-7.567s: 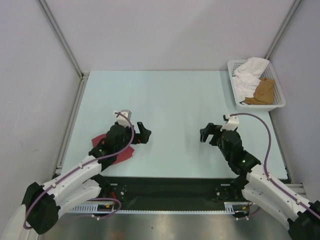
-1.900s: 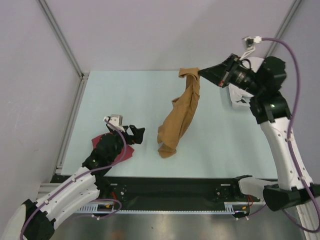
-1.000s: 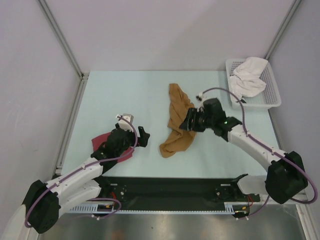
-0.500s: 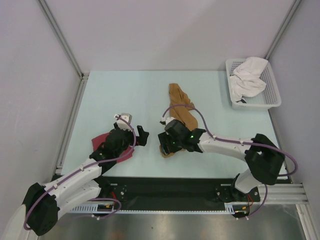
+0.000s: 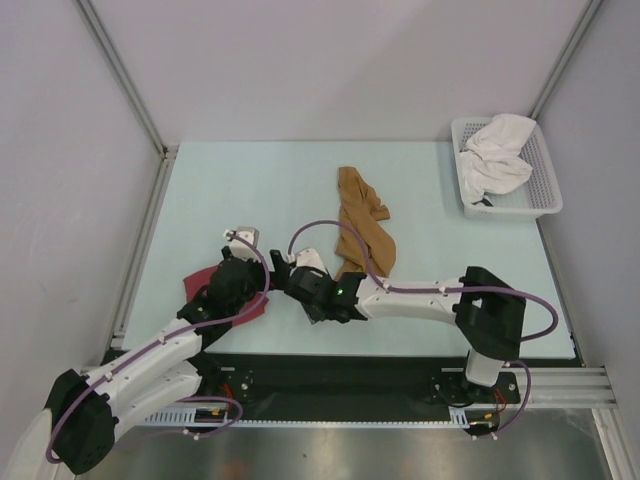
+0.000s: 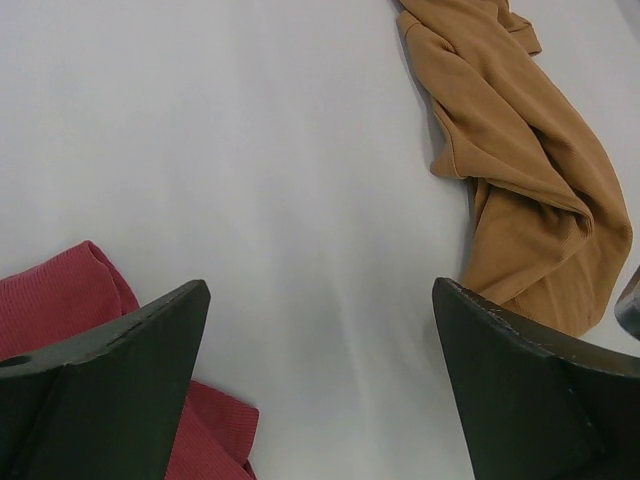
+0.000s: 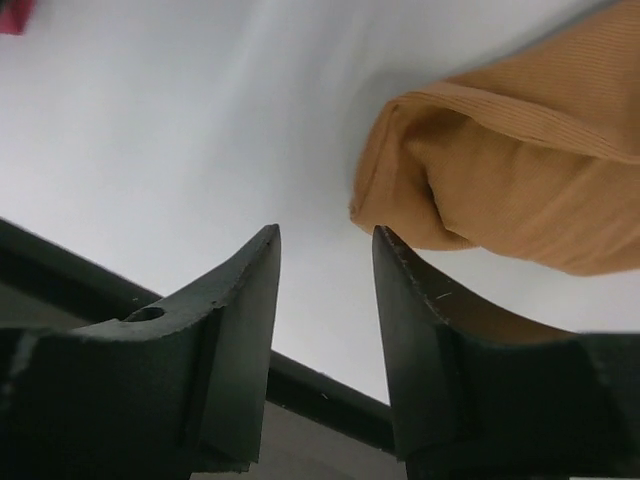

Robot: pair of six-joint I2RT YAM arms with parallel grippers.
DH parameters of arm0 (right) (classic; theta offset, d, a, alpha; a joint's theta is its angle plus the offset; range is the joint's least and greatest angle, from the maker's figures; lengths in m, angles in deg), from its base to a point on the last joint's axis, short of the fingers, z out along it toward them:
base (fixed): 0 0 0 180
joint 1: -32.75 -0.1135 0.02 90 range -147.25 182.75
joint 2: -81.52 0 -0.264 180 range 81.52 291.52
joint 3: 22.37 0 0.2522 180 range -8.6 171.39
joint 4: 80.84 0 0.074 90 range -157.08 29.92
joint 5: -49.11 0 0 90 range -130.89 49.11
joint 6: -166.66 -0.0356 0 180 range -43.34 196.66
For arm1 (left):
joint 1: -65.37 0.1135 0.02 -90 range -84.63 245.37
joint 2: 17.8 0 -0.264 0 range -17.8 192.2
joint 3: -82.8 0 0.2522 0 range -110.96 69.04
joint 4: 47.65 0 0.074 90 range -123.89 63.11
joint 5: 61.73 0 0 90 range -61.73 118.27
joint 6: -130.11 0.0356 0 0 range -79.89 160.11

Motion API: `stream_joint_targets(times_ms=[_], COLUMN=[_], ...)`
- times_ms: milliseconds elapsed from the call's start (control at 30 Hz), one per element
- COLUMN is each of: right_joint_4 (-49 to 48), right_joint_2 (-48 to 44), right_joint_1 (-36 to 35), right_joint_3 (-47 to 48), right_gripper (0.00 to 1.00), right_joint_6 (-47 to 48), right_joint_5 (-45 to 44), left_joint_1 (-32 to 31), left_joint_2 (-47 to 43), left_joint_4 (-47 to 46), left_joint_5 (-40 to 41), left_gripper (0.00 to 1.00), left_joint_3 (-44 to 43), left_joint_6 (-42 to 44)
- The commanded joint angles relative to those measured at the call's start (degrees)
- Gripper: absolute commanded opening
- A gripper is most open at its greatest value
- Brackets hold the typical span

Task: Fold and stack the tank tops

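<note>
From above, the tan top point(image 5: 360, 225) lies mid-table, a soft ribbed cloth bunched into a long crumpled strip running from far to near. The red top point(image 5: 196, 284) sits at the near left, a flat dark-red patch mostly covered by the left arm point(image 5: 150, 350). The right arm point(image 5: 420, 295) stretches low across the near edge, its wrist just beside the left arm's wrist and past the tan top's near end. The table point(image 5: 260, 190) is smooth and pale green. At the far right a white plastic mesh basket point(image 5: 545, 205) holds a heap of white cloth point(image 5: 497, 160).

From the left wrist, the left gripper point(image 6: 320, 288) is spread wide with nothing in it, its dark matte fingers over bare table. The red top's ribbed edge lies at the left finger; the tan top lies to the far right in thick folds, a rolled hem showing.

From the right wrist, the right gripper point(image 7: 326, 235) shows a narrow gap between its curved black fingers, and nothing is in it. A rounded, folded end of the tan top lies just beyond the right finger, not between them. A dark strip edges the table on the near side.
</note>
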Motion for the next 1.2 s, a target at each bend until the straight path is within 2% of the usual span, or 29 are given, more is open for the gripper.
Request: stream_joint_targets(times_ms=[0,133,600,733,833,867,933,1033,1067,1167], right_joint_4=[6.67,9.84,8.62,6.95,7.47,9.65,10.28,11.51,12.3,18.18], right_joint_2=[2.07,3.83,10.68,11.39,12.09,12.1,10.87,3.77,-2.08,-11.78], right_joint_1=[-2.44,-6.22,-4.38,-2.97,-2.53,-2.53,-2.53,-3.14,-3.14,-1.84], right_joint_3=[3.66,5.51,6.83,6.04,6.48,6.92,5.87,-0.7,-2.81,-10.9], right_gripper=[0.45,0.45,0.45,0.36,0.14,0.0,0.0,0.0,0.0,0.0], right_joint_6=[-6.02,-10.76,-13.32,-12.62,-12.44,-13.4,-13.58,-15.6,-17.78,-21.83], right_joint_5=[-10.21,-14.88,-15.32,-16.11,-17.78,-19.17,-19.19,-16.82,-16.73,-17.34], left_joint_1=[-0.18,-0.18,-0.18,-0.18,-0.18,-0.18,-0.18,-0.18,-0.18,-0.35], left_joint_2=[-0.51,-0.59,-2.0,-1.56,-0.6,0.1,0.55,0.64,1.07,4.13], left_joint_4=[-0.66,-0.48,-0.22,0.74,1.71,1.89,1.89,0.4,-0.13,-1.45], left_joint_5=[0.77,0.86,1.03,2.52,3.93,4.02,3.5,0.69,-0.54,-4.84], left_gripper=[1.0,1.0,1.0,1.0,1.0,1.0,1.0,1.0,1.0,1.0], left_joint_3=[-2.49,-2.58,-2.31,-2.58,-3.1,-3.45,-3.72,-3.46,-3.37,-4.15], left_joint_6=[-0.72,-0.72,-0.63,-1.33,-1.68,-1.68,-1.34,0.24,0.6,1.21])
